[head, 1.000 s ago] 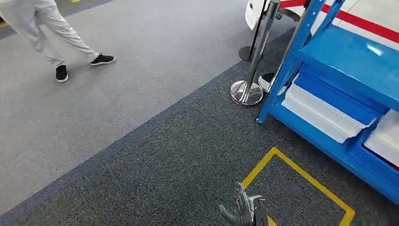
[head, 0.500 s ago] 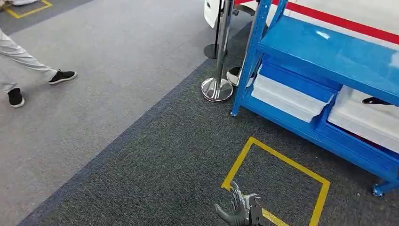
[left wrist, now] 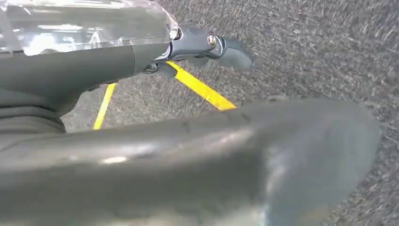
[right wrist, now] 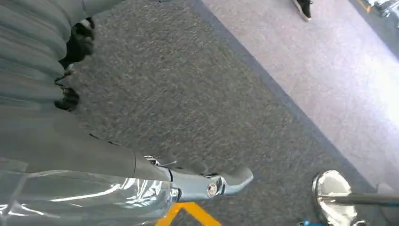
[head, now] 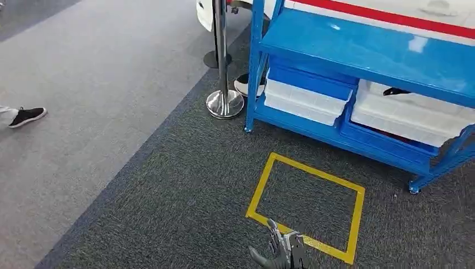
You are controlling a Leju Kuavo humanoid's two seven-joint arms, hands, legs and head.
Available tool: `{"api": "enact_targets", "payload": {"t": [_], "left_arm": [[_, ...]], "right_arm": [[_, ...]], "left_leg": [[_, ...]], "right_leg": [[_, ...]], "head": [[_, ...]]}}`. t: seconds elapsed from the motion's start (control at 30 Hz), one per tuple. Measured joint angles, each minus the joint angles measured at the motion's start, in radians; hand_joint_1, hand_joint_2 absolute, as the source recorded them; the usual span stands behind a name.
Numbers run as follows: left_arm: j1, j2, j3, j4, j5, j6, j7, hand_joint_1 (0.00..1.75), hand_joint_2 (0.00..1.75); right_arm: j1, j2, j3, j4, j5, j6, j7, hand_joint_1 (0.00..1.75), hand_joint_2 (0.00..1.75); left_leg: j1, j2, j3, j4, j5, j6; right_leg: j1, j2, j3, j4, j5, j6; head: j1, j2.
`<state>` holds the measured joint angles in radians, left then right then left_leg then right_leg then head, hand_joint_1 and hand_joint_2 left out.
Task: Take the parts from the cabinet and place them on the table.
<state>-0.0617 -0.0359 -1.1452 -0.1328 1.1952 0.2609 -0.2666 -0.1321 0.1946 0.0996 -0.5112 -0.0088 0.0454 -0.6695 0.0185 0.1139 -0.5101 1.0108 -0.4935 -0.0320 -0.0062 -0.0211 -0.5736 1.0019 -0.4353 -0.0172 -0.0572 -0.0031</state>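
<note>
Two white bins sit side by side on the low shelf of the blue cabinet (head: 358,47). The left bin (head: 305,101) is under a blue cover. The right bin (head: 409,115) is open at the top, and a small dark part (head: 396,91) lies at its far edge; it is too small to say what kind of part it is. The cabinet stands on dark grey carpet (head: 185,213), at the far right of the head view.

On the carpet just in front of the cabinet there is a yellow square (head: 354,216) of tape. The right hand (head: 278,255) hangs low above the near left side of this square. Its fingers (head: 273,231) are spread apart and hold nothing. In the right wrist view the same hand (right wrist: 141,174) is stretched out over the carpet, again with nothing in it.

The left hand (left wrist: 155,141) also hangs over the dark carpet, with a yellow tape line beneath it. Its fingers (left wrist: 226,47) are extended and hold nothing.

Just beside the left post of the cabinet stands a chrome stanchion (head: 224,101) with a round shiny base. Far to the left, on the lighter grey floor (head: 112,73), a person's black shoe (head: 27,115) is at the edge of the picture.
</note>
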Motion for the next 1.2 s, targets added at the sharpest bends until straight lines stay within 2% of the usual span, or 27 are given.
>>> {"api": "enact_targets", "payload": {"t": [0.03,0.07,0.1,0.13,0.17,0.2,0.27,0.3,0.33,0.4,0.47,0.5,0.53,0.57,0.63,0.67,0.7,0.73,0.8,0.83,0.87,1.0,1.03,1.07,1.1,1.17,1.2], "left_arm": [[0.002,0.001,-0.002,0.000,0.000,0.000,0.002,0.00,0.00],[0.004,0.002,-0.006,0.000,0.000,0.000,0.006,0.00,0.00],[0.006,0.002,-0.009,0.000,-0.001,0.000,0.007,0.00,0.00],[0.008,0.002,-0.009,0.000,-0.001,0.000,0.010,0.00,0.00],[0.009,0.002,-0.010,0.000,-0.001,-0.001,0.012,0.00,0.00],[0.011,0.003,-0.011,0.000,-0.001,-0.001,0.013,0.00,0.00],[0.012,0.005,-0.012,0.000,0.000,-0.001,0.013,0.00,0.00],[0.013,0.006,-0.012,0.000,0.002,-0.001,0.010,0.00,0.00],[0.015,0.009,-0.012,0.000,0.005,-0.001,0.006,0.00,0.00],[0.014,0.009,-0.012,0.000,0.011,-0.001,-0.008,0.00,0.00],[0.012,0.009,-0.012,0.000,0.012,-0.001,-0.018,0.00,0.00],[0.012,0.003,-0.012,-0.001,0.014,-0.001,-0.021,0.00,0.00],[0.011,0.003,-0.012,-0.001,0.014,-0.001,-0.024,0.00,0.00],[0.012,0.005,-0.012,-0.001,0.013,-0.001,-0.027,0.00,0.00],[0.017,0.005,-0.013,-0.001,0.008,-0.007,-0.027,0.00,0.00],[0.017,0.006,-0.014,-0.001,0.005,-0.010,-0.023,0.00,0.00],[0.016,0.006,-0.015,-0.001,0.000,-0.014,-0.018,0.00,0.00],[0.014,0.006,-0.016,-0.001,-0.003,-0.018,-0.013,0.00,0.00],[0.010,0.006,-0.016,-0.001,-0.004,-0.023,-0.004,0.00,0.00],[0.008,0.006,-0.016,-0.001,-0.004,-0.025,0.002,0.00,0.00],[0.007,0.007,-0.016,-0.001,-0.004,-0.025,0.008,0.00,0.00],[-0.001,0.008,-0.017,-0.001,-0.001,-0.024,0.026,0.00,0.00],[-0.002,0.008,-0.016,-0.001,0.001,-0.022,0.031,0.00,0.00],[-0.001,0.008,-0.016,-0.001,0.002,-0.020,0.032,0.00,0.00],[0.001,0.008,-0.016,-0.001,0.008,-0.020,0.038,0.00,0.00],[0.007,0.008,-0.017,-0.001,0.011,-0.020,0.042,0.00,0.00],[0.008,0.008,-0.017,-0.001,0.014,-0.021,0.043,0.00,0.00]], "right_arm": [[-0.002,0.000,0.005,0.004,0.002,0.003,-0.003,0.00,1.75],[-0.003,0.002,0.011,0.010,0.003,0.007,-0.006,0.00,1.75],[0.000,0.003,0.016,0.014,0.005,0.009,-0.008,0.00,1.75],[0.003,0.003,0.019,0.019,0.005,0.012,-0.010,0.00,1.75],[0.007,0.003,0.022,0.024,0.006,0.013,-0.011,0.00,1.75],[0.010,0.003,0.024,0.029,0.006,0.013,-0.013,0.00,1.75],[0.012,0.003,0.035,0.036,0.007,0.013,-0.015,0.00,1.75],[0.011,0.005,0.040,0.037,0.008,0.013,-0.016,0.00,1.75],[0.009,0.006,0.043,0.039,0.008,0.013,-0.016,0.00,1.75],[0.008,0.008,0.049,0.042,0.008,0.014,-0.016,0.00,1.75],[0.011,0.008,0.056,0.044,0.008,0.016,-0.011,0.00,1.75],[0.009,0.006,0.057,0.044,0.007,0.016,-0.009,0.00,1.75],[0.009,0.005,0.059,0.045,0.004,0.016,-0.009,0.00,1.75],[0.003,0.004,0.061,0.045,0.001,0.016,-0.005,0.00,1.75],[-0.003,0.004,0.061,0.045,-0.012,0.015,0.001,0.00,1.75],[-0.001,0.004,0.061,0.045,-0.021,0.015,0.003,0.00,1.75],[0.000,0.002,0.061,0.046,-0.026,0.014,0.004,0.00,1.75],[0.001,0.000,0.061,0.048,-0.031,0.014,0.005,0.00,1.75],[-0.001,-0.002,0.061,0.051,-0.038,0.014,0.006,0.00,1.75],[-0.005,-0.003,0.061,0.051,-0.040,0.014,0.006,0.00,1.75],[-0.011,-0.003,0.062,0.052,-0.044,0.014,0.008,0.00,1.75],[-0.019,-0.003,0.063,0.056,-0.053,0.014,0.012,0.00,1.75],[-0.018,-0.002,0.063,0.058,-0.054,0.014,0.014,0.00,1.75],[-0.022,-0.002,0.063,0.059,-0.055,0.015,0.015,0.00,1.75],[-0.027,0.000,0.064,0.061,-0.056,0.015,0.020,0.00,1.75],[-0.030,0.003,0.065,0.062,-0.061,0.015,0.024,0.00,1.75],[-0.030,0.004,0.065,0.065,-0.065,0.014,0.028,0.00,0.00]], "left_leg": [[0.000,-0.054,-0.019,0.044,-0.033,-0.002],[0.001,-0.088,-0.057,0.126,-0.079,-0.004],[0.001,-0.102,-0.100,0.215,-0.120,-0.005],[0.000,-0.106,-0.136,0.283,-0.141,-0.006],[0.000,-0.106,-0.155,0.313,-0.138,-0.006],[0.000,-0.107,-0.152,0.293,-0.110,-0.003],[0.000,-0.124,-0.087,0.127,0.000,0.005],[0.000,-0.162,-0.054,0.039,0.045,0.010],[0.003,-0.211,-0.042,0.009,0.029,0.015],[-0.002,-0.195,-0.037,-0.003,0.030,0.016],[-0.005,-0.171,-0.033,-0.005,0.032,0.027],[0.011,-0.155,-0.030,-0.017,0.040,0.035],[0.006,-0.145,-0.026,-0.022,0.041,0.038],[0.005,-0.127,-0.026,-0.023,0.040,0.045],[0.001,-0.095,-0.025,-0.022,0.036,0.047],[0.001,-0.079,-0.025,-0.022,0.034,0.047],[0.001,-0.065,-0.023,-0.022,0.032,0.046],[0.001,-0.052,-0.020,-0.022,0.029,0.044],[0.001,-0.031,-0.009,-0.022,0.022,0.039],[0.000,-0.017,0.001,-0.022,0.015,0.032],[-0.009,-0.010,0.003,-0.022,0.011,0.024],[-0.007,0.030,0.022,-0.027,0.003,0.001],[0.000,-0.003,0.019,-0.017,-0.008,-0.007],[0.001,-0.053,0.010,0.011,-0.029,-0.008],[0.003,-0.089,-0.028,0.094,-0.078,-0.009],[0.003,-0.107,-0.112,0.262,-0.146,-0.011],[0.003,-0.107,-0.142,0.310,-0.148,-0.011]], "right_leg": [[-0.002,0.010,0.002,-0.003,0.001,-0.006],[-0.002,0.022,0.000,-0.003,0.001,-0.012],[0.000,0.036,0.000,-0.003,0.000,-0.014],[0.003,0.051,-0.001,-0.002,0.000,-0.015],[0.005,0.066,0.000,0.000,0.000,-0.015],[0.006,0.083,0.002,0.001,-0.001,-0.015],[0.006,0.117,0.005,0.006,-0.004,-0.012],[0.006,0.130,0.006,0.009,-0.007,-0.009],[0.010,0.140,0.001,0.014,-0.009,-0.004],[0.000,0.162,-0.009,0.017,-0.007,0.009],[-0.002,0.187,-0.012,0.011,-0.003,0.024],[0.000,0.183,-0.012,0.017,-0.007,0.027],[0.006,0.125,-0.021,0.035,-0.020,0.031],[0.005,0.066,-0.058,0.105,-0.064,0.035],[-0.001,0.031,-0.144,0.268,-0.136,0.042],[-0.004,0.027,-0.178,0.331,-0.151,0.045],[-0.007,0.026,-0.188,0.345,-0.143,0.048],[-0.009,0.024,-0.172,0.309,-0.111,0.050],[-0.010,0.006,-0.088,0.152,-0.028,0.047],[-0.006,-0.041,-0.019,0.027,0.012,0.040],[0.005,-0.072,-0.014,0.020,-0.003,0.027],[0.007,-0.021,-0.020,0.013,-0.001,0.005],[-0.004,-0.009,-0.015,0.007,0.004,-0.002],[-0.004,0.000,-0.015,0.006,0.004,-0.007],[-0.003,0.013,-0.016,0.006,0.004,-0.016],[0.001,0.033,-0.016,0.007,0.003,-0.021],[0.004,0.045,-0.015,0.009,0.002,-0.023]], "head": [[0.000,0.000],[0.000,0.000],[0.000,0.000],[0.000,0.000],[0.000,0.000],[0.000,0.000],[0.000,0.000],[0.000,0.000],[0.000,0.000],[0.000,0.000],[0.000,0.000],[0.000,0.000],[0.000,0.000],[0.003,0.000],[0.004,0.000],[0.004,0.000],[0.004,0.000],[0.004,0.000],[0.004,0.000],[0.004,0.000],[0.004,0.000],[0.004,0.000],[0.003,0.000],[0.004,0.000],[0.003,0.000],[0.003,0.000],[0.003,0.000]]}}
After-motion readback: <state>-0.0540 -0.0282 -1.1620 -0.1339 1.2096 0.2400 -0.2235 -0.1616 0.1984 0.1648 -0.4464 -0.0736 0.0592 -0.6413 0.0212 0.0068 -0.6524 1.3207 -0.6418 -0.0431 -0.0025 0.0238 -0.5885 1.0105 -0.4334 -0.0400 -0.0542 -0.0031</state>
